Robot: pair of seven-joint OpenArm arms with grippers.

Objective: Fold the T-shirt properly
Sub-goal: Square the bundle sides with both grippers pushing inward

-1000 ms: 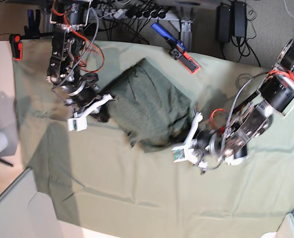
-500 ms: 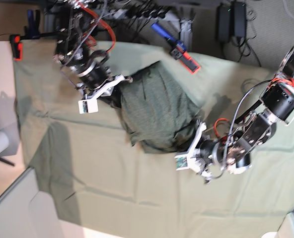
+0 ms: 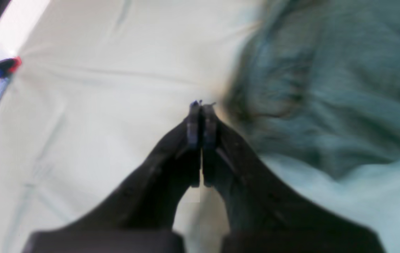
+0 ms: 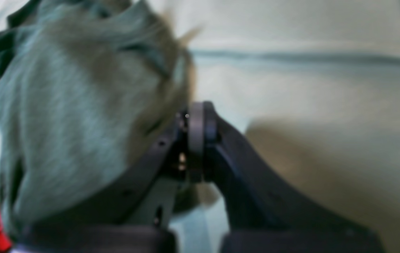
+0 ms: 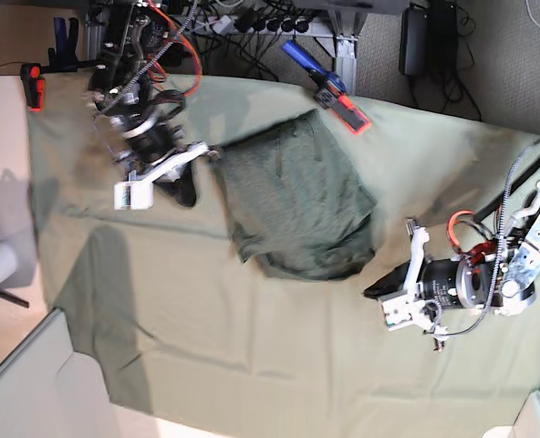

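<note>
T-shirt (image 5: 295,205) lies folded compact on table cloth (image 5: 206,338); final squaring judged left. Left gripper (image 5: 372,294) at 4 o'clock, right gripper (image 5: 217,151) at 10 o'clock: both clenched, empty.

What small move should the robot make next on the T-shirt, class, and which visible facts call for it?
Probably open the right pincer to grasp the shirt's edge. The T-shirt already lies as a compact folded block on the table cloth, the right pincer seems shut and empty just beside its edge, and the left pincer sits shut beside it, apart from the fabric.
</note>
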